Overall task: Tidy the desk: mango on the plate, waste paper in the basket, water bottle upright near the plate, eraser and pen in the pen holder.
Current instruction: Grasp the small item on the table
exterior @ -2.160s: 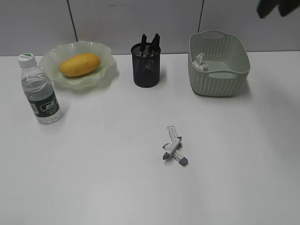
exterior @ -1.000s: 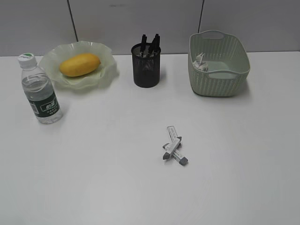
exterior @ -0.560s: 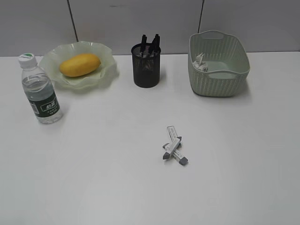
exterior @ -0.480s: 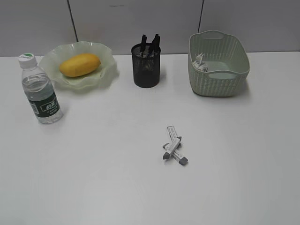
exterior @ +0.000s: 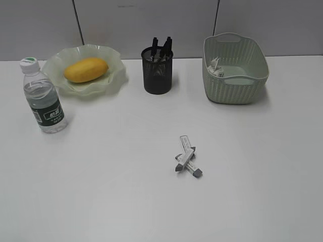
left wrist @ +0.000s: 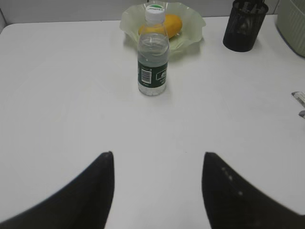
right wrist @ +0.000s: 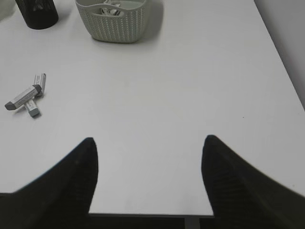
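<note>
both claws stand released with nothing between their jaws: the left gripper (left wrist: 157,191) hangs above bare tabletop, the right gripper (right wrist: 148,179) above the front edge of the large plain white flat desk (exterior: 101,191). neither arm appears in the exterior view. oval yellow-orange mango (exterior: 86,69) lies in the pale green translucent plate with wavy ruffled rim (exterior: 115,75), rear left. small clear plastic water bottle with white cap and dark green label (exterior: 43,97) stands upright just in front and to the left of the plate, apart from it. black wire-mesh cylindrical pen holder (exterior: 157,70) stands at rear centre with dark pens (exterior: 161,48) sticking up from it. pale green plastic rectangular basket with woven-pattern sides (exterior: 237,83) stands rear right; crumpled white waste paper with grey marks (exterior: 215,66) lies inside at its left wall. three grey-tipped white bar erasers (exterior: 187,157) lie crossed and touching on open desk near centre, well apart from the pen holder.
</note>
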